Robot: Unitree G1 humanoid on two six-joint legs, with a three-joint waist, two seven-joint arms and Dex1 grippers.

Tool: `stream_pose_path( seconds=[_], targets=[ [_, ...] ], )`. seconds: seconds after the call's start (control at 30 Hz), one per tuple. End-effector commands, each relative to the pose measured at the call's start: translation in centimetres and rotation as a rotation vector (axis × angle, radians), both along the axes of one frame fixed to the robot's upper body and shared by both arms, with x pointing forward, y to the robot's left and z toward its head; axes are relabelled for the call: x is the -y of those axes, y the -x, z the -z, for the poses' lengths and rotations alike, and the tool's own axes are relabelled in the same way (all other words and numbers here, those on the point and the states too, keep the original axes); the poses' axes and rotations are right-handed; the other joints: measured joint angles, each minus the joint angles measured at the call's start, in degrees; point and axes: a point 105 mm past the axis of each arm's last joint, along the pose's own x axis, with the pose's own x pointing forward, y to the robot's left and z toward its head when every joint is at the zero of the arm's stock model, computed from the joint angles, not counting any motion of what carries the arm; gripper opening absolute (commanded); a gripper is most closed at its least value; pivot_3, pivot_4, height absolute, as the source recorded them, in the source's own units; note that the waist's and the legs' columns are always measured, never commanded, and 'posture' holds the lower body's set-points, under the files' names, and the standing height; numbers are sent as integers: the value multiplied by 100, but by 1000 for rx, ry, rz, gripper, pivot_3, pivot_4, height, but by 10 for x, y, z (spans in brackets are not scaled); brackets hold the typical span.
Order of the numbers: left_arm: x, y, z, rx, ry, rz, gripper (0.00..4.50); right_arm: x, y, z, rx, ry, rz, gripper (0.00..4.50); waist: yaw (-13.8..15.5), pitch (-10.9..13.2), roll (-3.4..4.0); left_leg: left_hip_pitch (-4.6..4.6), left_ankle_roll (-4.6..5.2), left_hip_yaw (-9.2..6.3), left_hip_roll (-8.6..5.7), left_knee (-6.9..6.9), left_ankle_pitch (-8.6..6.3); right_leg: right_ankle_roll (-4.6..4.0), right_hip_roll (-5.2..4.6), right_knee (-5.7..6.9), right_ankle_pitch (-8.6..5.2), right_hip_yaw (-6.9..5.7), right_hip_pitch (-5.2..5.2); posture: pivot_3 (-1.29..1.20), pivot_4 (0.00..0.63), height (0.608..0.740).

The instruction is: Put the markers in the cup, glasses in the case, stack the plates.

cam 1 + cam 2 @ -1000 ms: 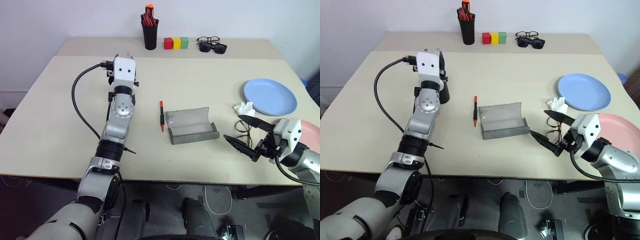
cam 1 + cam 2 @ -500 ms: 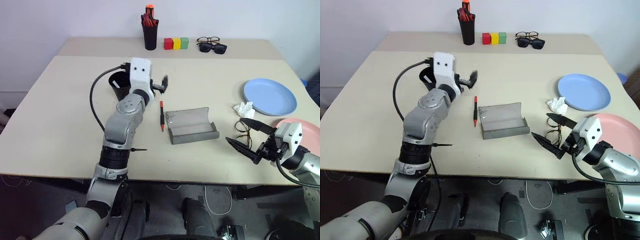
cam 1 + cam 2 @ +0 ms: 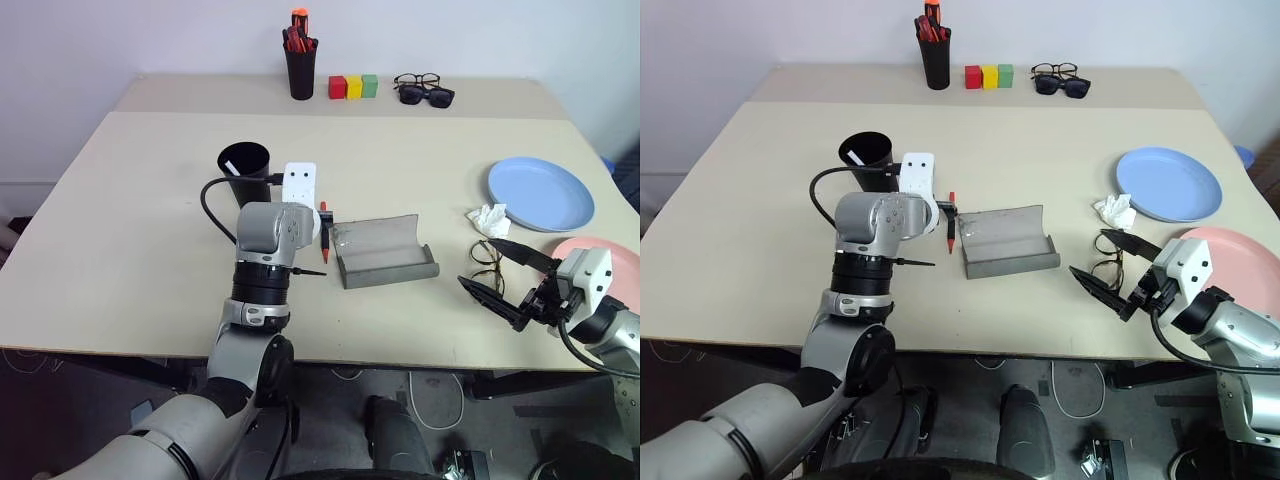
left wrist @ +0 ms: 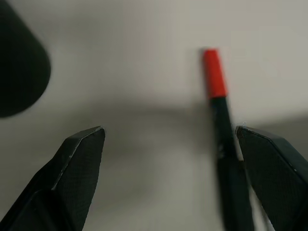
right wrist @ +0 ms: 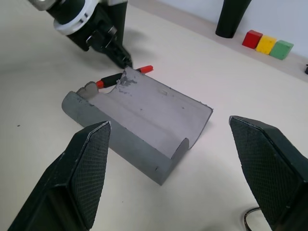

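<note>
The left tool (image 4: 168,159) is held wide open just above the red marker (image 4: 219,110), which lies on the surface (image 3: 120,220) between the black cup (image 3: 245,165) and the open grey case (image 3: 385,252). The right tool (image 3: 505,275) is also spread wide and empty, beside the glasses (image 3: 486,253). The blue plate (image 3: 540,193) and pink plate (image 3: 1230,255) are seen unstacked.

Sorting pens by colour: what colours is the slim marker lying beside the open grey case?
Red and black marker, clearest in the left wrist view.

Left claw (image 4: 168,183) angled downward, right claw (image 5: 178,168) level, both spread wide.
</note>
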Motion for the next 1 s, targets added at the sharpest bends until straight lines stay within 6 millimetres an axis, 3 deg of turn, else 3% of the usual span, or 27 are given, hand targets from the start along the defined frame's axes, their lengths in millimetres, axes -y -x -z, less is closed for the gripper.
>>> stream_pose_path(
  seconds=[0.03, 0.3, 0.33, 0.4, 0.63, 0.87, 1.0],
  targets=[
    [34, 5, -8, -22, 28, 50, 4445, 1, 3, -12, 53, 6, 7, 4014, 3, 0, 0, 0, 0, 0, 0, 0, 0, 0, 0, 0, 0, 0, 0, 0, 150, 739],
    [55, 2, -6, -81, 68, 64, 4445, 0, 6, -11, 53, 2, 21, 4014, 2, 0, 0, -1, -1, 1, -1, -3, -1, 4, -1, -4, -2, -1, 0, 0, 150, 739],
    [56, 2, -5, -92, 67, 57, 4220, -1, 6, -12, 54, 1, 21, 4014, 2, 1, -1, -1, -1, 1, -1, -2, -1, 4, -2, -2, -3, -1, 0, 0, 150, 739],
    [55, 1, -4, -99, 54, 39, 3593, -3, 7, -12, 56, 0, 24, 4014, 3, 1, -1, -1, -1, 1, -1, -1, -1, 4, -2, -3, -3, -2, 1, 0, 150, 739],
    [60, 2, -2, -136, 75, 47, 42, -5, 8, -15, 58, -1, 38, 4014, 8, 1, -1, -1, -2, 1, -2, -3, -1, 5, -2, -5, -3, -2, 0, 0, 150, 739],
    [62, 2, -8, -125, 118, 81, 42, -6, 5, -18, 58, -3, 45, 4014, 8, 1, -1, -2, -2, 1, -3, -2, -1, 6, -3, -5, -3, -1, 1, 0, 150, 739],
    [74, -9, -70, 226, 177, 216, 42, -8, 0, -23, 68, -42, 51, 4014, 3, 2, -3, -17, -3, 1, -3, 0, 0, 4, -2, -5, -2, -2, -13, 0, 150, 739]
  ],
)
